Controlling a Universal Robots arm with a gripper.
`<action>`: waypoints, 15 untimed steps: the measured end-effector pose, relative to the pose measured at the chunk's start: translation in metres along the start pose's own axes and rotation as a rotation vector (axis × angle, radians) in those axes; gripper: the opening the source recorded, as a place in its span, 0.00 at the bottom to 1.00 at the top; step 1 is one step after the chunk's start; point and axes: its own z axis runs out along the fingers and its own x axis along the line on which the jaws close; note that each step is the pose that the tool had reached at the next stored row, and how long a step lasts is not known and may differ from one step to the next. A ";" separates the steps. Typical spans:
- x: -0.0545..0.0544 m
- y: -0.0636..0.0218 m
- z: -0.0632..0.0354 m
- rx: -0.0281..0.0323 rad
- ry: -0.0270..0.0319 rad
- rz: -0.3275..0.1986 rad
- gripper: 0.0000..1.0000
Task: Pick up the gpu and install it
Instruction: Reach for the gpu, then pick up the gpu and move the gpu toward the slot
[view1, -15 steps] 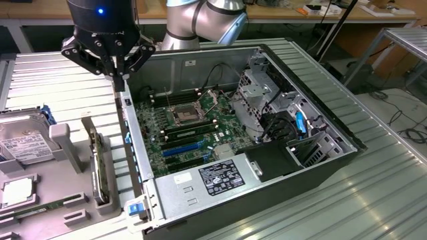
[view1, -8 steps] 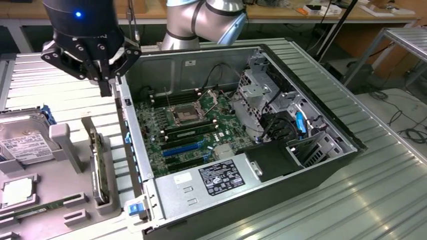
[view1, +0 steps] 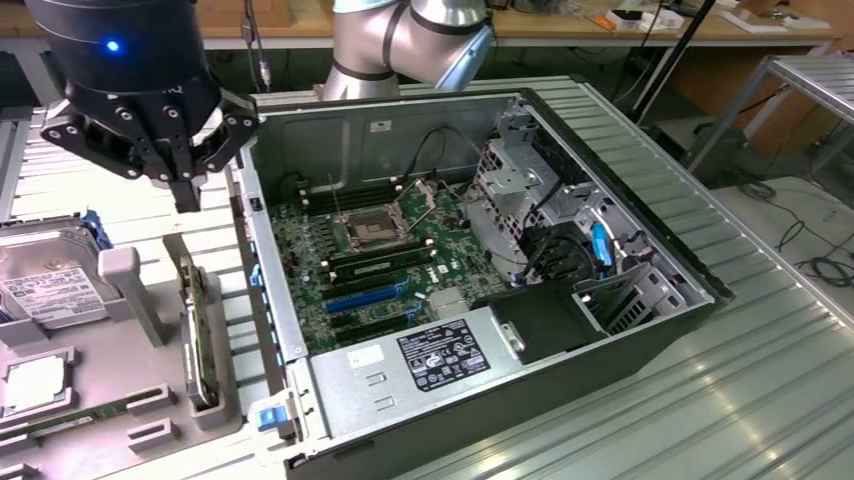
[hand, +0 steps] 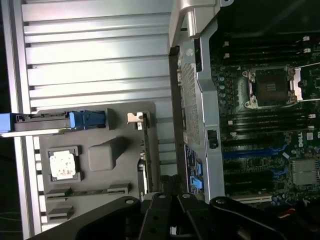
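The gpu (view1: 199, 335) is a thin dark card standing on its long edge in a slot of the grey parts holder (view1: 140, 300), just outside the open computer case. In the wrist view the gpu (hand: 145, 160) appears edge-on, its metal bracket (hand: 135, 118) at one end. My gripper (view1: 184, 190) hangs above the far end of the card, shut, with nothing between its fingers and clear air under them. The black fingers of the gripper (hand: 172, 205) sit close together in the wrist view. Blue expansion slots (view1: 367, 296) lie on the motherboard (view1: 400, 245) inside the case.
The holder also carries a silver hard drive (view1: 47, 292) with blue rails, a processor chip (view1: 34, 382) and a green memory stick (view1: 60, 427). The case wall (view1: 260, 250) rises right beside the card. Drive cages (view1: 514, 185) and a power supply (view1: 434, 355) crowd the case's interior.
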 end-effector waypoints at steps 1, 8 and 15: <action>0.002 -0.0021 -0.0001 0.0000 0.0000 0.000 0.11; 0.017 -0.0189 -0.0013 0.0001 0.0000 0.000 0.11; 0.017 -0.0189 -0.0013 0.0000 0.0000 0.000 0.11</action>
